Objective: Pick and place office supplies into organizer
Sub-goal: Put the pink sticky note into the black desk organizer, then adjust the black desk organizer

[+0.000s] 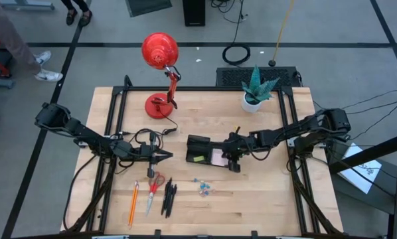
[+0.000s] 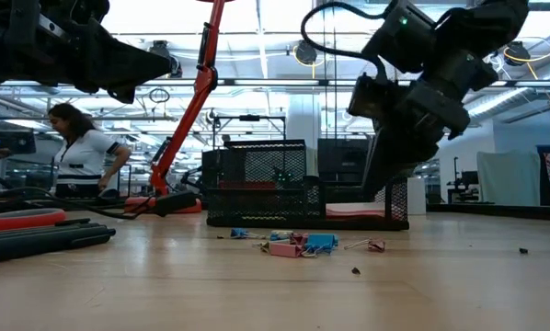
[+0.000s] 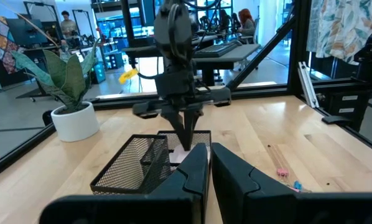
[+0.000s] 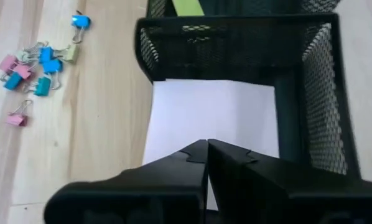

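The black mesh organizer (image 1: 197, 143) stands at the table's middle. A pale sticky-note pad (image 4: 211, 112) lies flat on the floor of one compartment, and a yellow-green piece (image 1: 198, 159) lies in the compartment beside it. My right gripper (image 4: 206, 146) is shut and slants down into the pad's compartment from the right. My left gripper (image 1: 166, 156) is shut and level, just left of the organizer, with nothing in it. An orange pencil (image 1: 133, 202), red-handled scissors (image 1: 152, 192), black pens (image 1: 167, 198) and small coloured clips (image 1: 204, 187) lie flat near the front edge. My right gripper has its shut fingertips (image 3: 185, 138) pointing down over the near part of the pad (image 4: 198, 134). The fingers themselves hide the spot, so I cannot tell whether they touch the pad. The pad lies flat in the organizer.
A red desk lamp (image 1: 160, 53) stands at the far left of the table, with a potted plant (image 1: 257, 89) at the far right. The clips (image 4: 37, 65) lie just in front of the organizer. People move in the room beyond the table.
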You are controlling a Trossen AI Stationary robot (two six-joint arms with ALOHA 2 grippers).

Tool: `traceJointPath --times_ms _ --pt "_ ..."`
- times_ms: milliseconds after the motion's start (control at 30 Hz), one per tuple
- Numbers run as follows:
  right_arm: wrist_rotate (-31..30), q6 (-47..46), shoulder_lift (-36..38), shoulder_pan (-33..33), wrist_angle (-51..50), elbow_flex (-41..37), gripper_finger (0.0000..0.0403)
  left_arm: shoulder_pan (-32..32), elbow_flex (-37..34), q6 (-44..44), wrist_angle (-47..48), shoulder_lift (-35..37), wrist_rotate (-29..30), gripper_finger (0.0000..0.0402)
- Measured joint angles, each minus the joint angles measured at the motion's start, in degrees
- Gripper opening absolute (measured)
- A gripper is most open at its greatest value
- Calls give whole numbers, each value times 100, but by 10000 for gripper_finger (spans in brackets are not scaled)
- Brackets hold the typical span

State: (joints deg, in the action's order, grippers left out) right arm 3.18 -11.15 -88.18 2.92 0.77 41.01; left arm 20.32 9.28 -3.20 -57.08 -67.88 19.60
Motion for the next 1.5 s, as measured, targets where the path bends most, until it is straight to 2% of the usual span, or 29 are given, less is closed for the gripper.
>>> traceJointPath --times_ms 200,400,600,933,1100,1300,1500 --pt "407 196 -485 -74 331 31 1 -17 0 -10 -2 0 15 31" --pt "440 183 -906 -140 296 28 1 -17 0 -57 4 0 15 31" --pt "448 183 -709 -140 302 42 1 -17 0 -82 22 0 13 31" --pt "457 249 15 -55 243 300 3 -17 0 -87 3 0 8 31" --pt "459 289 60 -11 139 432 4 -17 0 -98 0 0 8 31" --pt "459 516 133 237 149 757 4 -17 0 -88 2 0 4 31" --pt "459 1016 745 698 132 994 4 -17 0 -70 50 0 2 31"
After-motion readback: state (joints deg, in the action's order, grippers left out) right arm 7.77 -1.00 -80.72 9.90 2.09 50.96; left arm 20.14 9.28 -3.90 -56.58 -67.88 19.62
